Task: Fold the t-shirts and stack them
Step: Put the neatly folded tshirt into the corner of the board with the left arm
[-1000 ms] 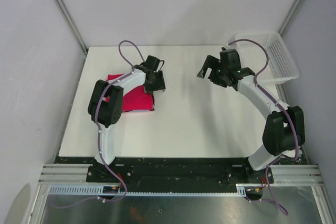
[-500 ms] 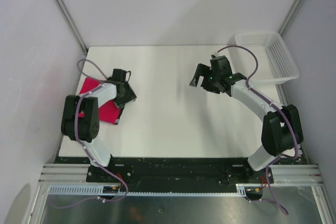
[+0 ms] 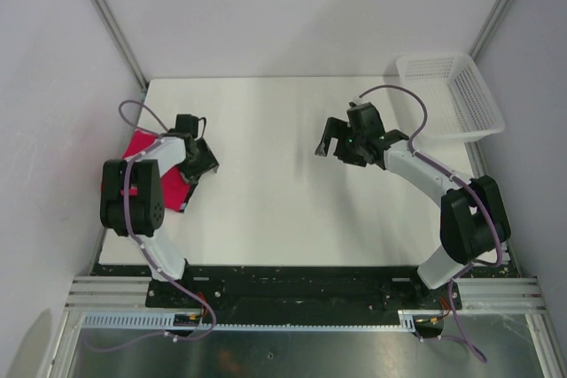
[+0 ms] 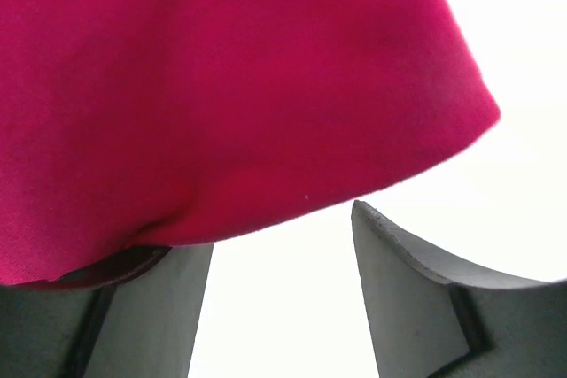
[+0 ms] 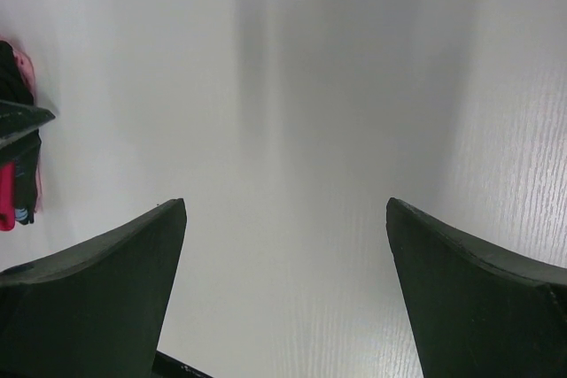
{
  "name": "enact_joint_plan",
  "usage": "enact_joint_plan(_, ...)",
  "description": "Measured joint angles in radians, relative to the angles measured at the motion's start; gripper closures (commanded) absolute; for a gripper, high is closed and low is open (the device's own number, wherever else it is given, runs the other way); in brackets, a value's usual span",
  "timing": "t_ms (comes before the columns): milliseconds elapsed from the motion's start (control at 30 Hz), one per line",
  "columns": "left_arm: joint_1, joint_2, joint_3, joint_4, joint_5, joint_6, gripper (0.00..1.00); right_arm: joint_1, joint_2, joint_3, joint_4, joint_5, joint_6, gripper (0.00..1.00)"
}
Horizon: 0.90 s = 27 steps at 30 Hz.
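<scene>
White table [image 3: 266, 210] takes up most of the top view, mostly bare in the middle. Left arm [image 3: 133, 201] is bent tight at the left edge, and the right arm [image 3: 425, 174] reaches in from the right toward table centre. White mesh basket [image 3: 461, 86] sits at the far right corner, well apart from both grippers, and nothing shows inside it. The crimson-pink t-shirt [image 3: 142, 146] lies as a compact bundle at the left edge of the table, partly under the left arm. It looks folded already. The black printed shirt shows at the left edge of the right wrist view, stacked with the pink one. A dark strip under the pink hem in the left wrist view could be that shirt or just the finger. Left gripper [image 4: 275, 245] is right at the shirt's hem with its jaws apart and bare table between them. The pink cloth overlaps the tip of one finger [image 4: 133, 316], so nothing is pinched. Right gripper [image 5: 285, 205] is spread wide over bare table, holding nothing. Step, as a guess: setting or squaring the folded pink shirt at its stack spot. The next move calls for backing the left jaws off the hem without dragging the fold open. After that, keep the black shirt in the stack, with the idle right arm free to help.
</scene>
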Motion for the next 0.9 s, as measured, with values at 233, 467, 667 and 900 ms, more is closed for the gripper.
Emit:
enact_joint_plan(233, 0.000, 0.097, 0.125, -0.006, 0.021, 0.048, 0.32, 0.001, -0.006, -0.017, -0.002, 0.018, 0.000, 0.01)
enact_joint_plan(467, -0.043, 0.075, 0.128, 0.010, 0.102, 0.080, 0.21, 0.004, -0.040, -0.031, -0.018, 0.035, 0.000, 0.01)
enact_joint_plan(667, -0.329, -0.124, 0.058, 0.026, 0.135, 0.104, 0.03, 0.005, -0.127, -0.077, -0.045, 0.062, 0.000, 0.01)
enact_joint_plan(900, -0.541, -0.322, -0.008, 0.044, 0.148, 0.113, 0.01, 0.002, -0.391, -0.175, -0.105, 0.139, 0.012, 0.01)
